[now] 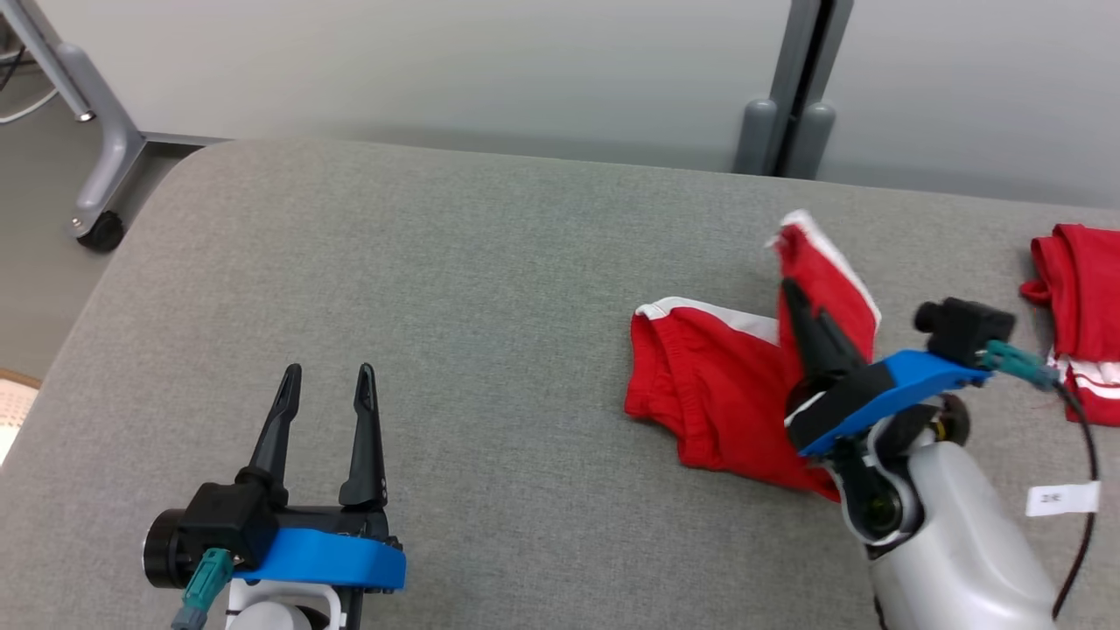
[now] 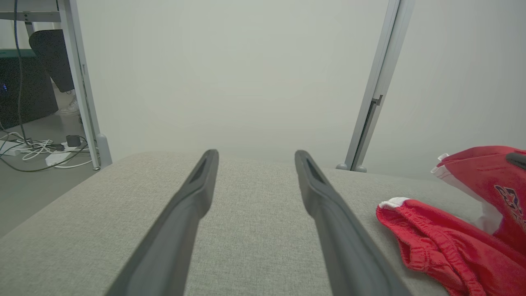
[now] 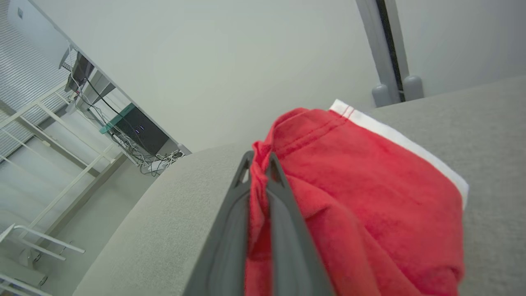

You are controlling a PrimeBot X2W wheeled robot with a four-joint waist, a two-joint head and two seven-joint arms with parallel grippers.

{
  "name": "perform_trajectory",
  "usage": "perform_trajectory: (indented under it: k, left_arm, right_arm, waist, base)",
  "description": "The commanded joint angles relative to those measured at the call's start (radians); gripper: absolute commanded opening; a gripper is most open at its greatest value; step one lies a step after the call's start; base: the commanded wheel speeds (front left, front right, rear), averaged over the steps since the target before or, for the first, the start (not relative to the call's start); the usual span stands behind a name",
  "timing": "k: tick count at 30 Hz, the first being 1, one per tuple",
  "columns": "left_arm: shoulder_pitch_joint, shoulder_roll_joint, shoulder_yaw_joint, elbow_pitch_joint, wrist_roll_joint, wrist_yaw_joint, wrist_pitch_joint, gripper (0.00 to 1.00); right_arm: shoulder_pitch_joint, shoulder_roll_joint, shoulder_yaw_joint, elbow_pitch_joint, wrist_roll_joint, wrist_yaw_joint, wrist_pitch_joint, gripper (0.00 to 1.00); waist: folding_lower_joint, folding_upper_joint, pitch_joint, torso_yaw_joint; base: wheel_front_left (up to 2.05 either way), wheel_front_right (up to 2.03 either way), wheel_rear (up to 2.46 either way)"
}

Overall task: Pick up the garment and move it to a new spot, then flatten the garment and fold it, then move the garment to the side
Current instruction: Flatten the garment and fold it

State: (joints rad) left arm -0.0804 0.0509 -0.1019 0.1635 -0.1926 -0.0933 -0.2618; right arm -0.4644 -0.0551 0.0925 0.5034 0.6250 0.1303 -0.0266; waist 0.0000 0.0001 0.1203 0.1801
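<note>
The garment [image 1: 709,385] is a pair of red shorts with white trim, lying on the grey padded table [image 1: 455,289] right of centre. One leg of it [image 1: 827,276] is lifted off the surface. My right gripper [image 1: 792,293] is shut on that raised red cloth; in the right wrist view the fabric [image 3: 361,197] is pinched between the two dark fingers [image 3: 283,213] and drapes to the right. My left gripper [image 1: 328,376] hovers open over bare table at the lower left, well away from the shorts. The left wrist view has the shorts [image 2: 452,242] at its right edge.
A second red and white garment [image 1: 1081,306] lies at the table's right edge. A grey partition post [image 1: 792,96] stands behind the table, and a wheeled frame leg [image 1: 96,175] sits on the floor at the far left. A white label [image 1: 1060,499] is fixed to my right arm's black cable.
</note>
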Motion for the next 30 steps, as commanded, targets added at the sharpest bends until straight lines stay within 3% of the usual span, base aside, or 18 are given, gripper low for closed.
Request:
perform_trajectory:
  k: [1,12,23,25,26,30]
  left_arm:
    - [-0.007,-0.001,0.002,0.001,-0.003,0.004,-0.004,1.0]
    - [0.0,-0.001,-0.012,0.008,-0.016,0.01,-0.004,1.0]
    - [-0.007,-0.001,-0.021,0.009,-0.027,0.014,-0.004,1.0]
    - [-0.007,-0.001,-0.024,0.011,-0.028,0.017,-0.004,1.0]
    - [-0.006,-0.001,-0.024,0.012,-0.027,0.017,-0.004,1.0]
    - [0.0,-0.001,-0.019,0.017,-0.021,0.017,-0.004,1.0]
  right_arm:
    - [-0.015,0.004,0.045,0.011,0.004,0.001,-0.004,0.0]
    - [0.009,0.004,0.348,0.077,0.1,0.001,-0.112,0.0]
    - [0.026,0.004,0.508,0.171,0.086,0.001,-0.157,0.0]
    - [0.015,0.003,0.532,0.187,0.074,0.001,-0.173,0.47]
    - [0.01,0.004,0.542,0.195,0.073,0.001,-0.179,1.0]
    - [-0.013,0.003,0.555,0.213,0.046,0.001,-0.208,1.0]
  waist:
    - [0.0,-0.0001,0.003,0.012]
    - [0.0,-0.0001,0.008,0.035]
    - [0.0,-0.0001,0.013,0.03]
    - [0.0,-0.0001,0.011,0.027]
    - [0.0,-0.0001,0.01,0.025]
    - [0.0,-0.0001,0.002,0.009]
  base:
    - [0.0,0.0,0.0]
    - [0.0,0.0,0.0]
    - [0.0,0.0,0.0]
    - [0.0,0.0,0.0]
    - [0.0,0.0,0.0]
    - [0.0,0.0,0.0]
